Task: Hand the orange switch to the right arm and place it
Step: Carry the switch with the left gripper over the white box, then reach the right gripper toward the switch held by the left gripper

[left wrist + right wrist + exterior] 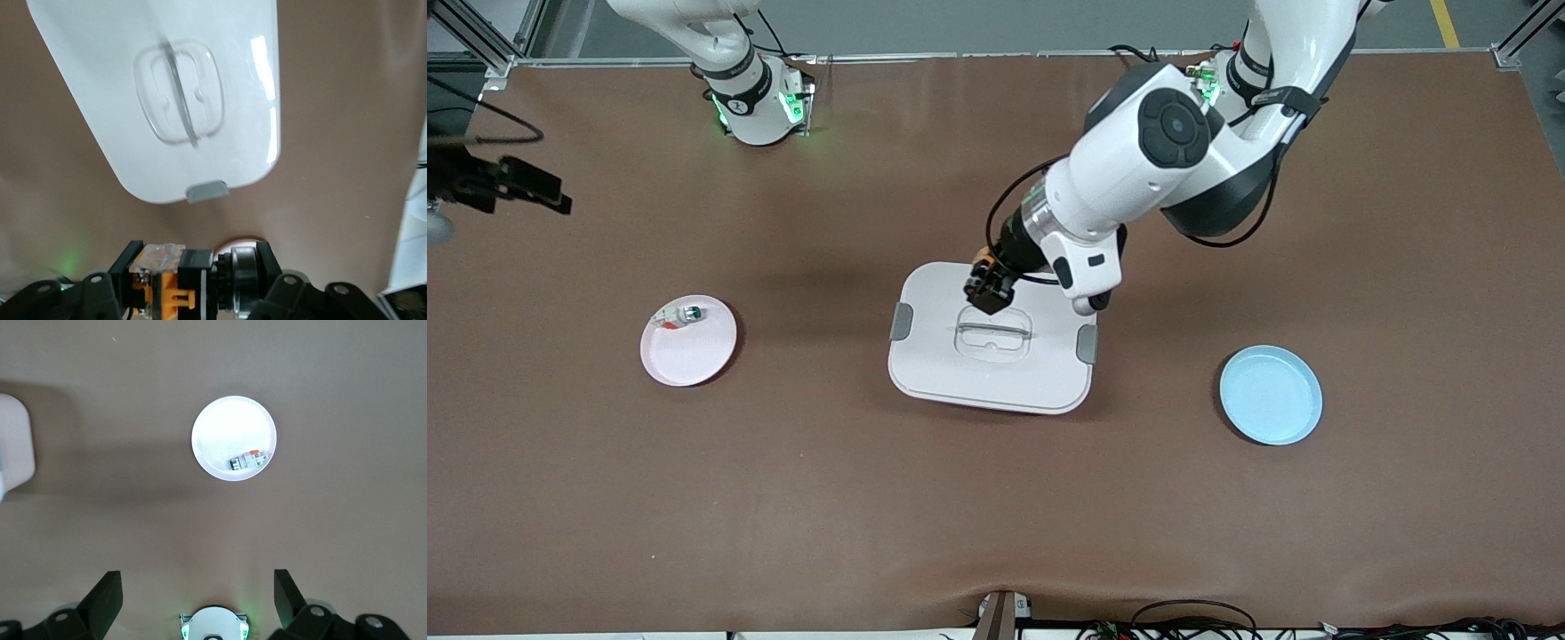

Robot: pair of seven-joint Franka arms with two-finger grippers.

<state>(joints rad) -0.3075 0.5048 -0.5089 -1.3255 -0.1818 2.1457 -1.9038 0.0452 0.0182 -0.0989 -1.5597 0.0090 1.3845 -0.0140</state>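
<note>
Orange switch [175, 288]: clamped crosswise in the left gripper, black body with orange bands showing between the pads, up in the air over the white lid.
Left gripper [989, 286]: closed tight on the switch, hanging over the lid's edge nearest the robot bases, just above its moulded handle recess; the arm reaches in from its base at the left arm's end.
Lid [960, 364]: flat, white, rounded corners, grey tabs on two sides, lying mid-table; a clear recessed handle sits at its centre, nothing resting on top.
Right gripper [198, 597]: fingers spread wide, holding nothing, up over bare table at the right arm's end; in the front view only its dark fingers poke in at the frame edge. The arm is moving.
Pink plate [694, 360]: toward the right arm's end of the table, carrying one small white-and-clear part [679, 315] with a green tip, tucked against the rim on the side toward the bases.
Blue plate [1272, 422]: toward the left arm's end, well apart from the lid, nothing in it.
Table [996, 516]: brown surface, lid between the two plates.
</note>
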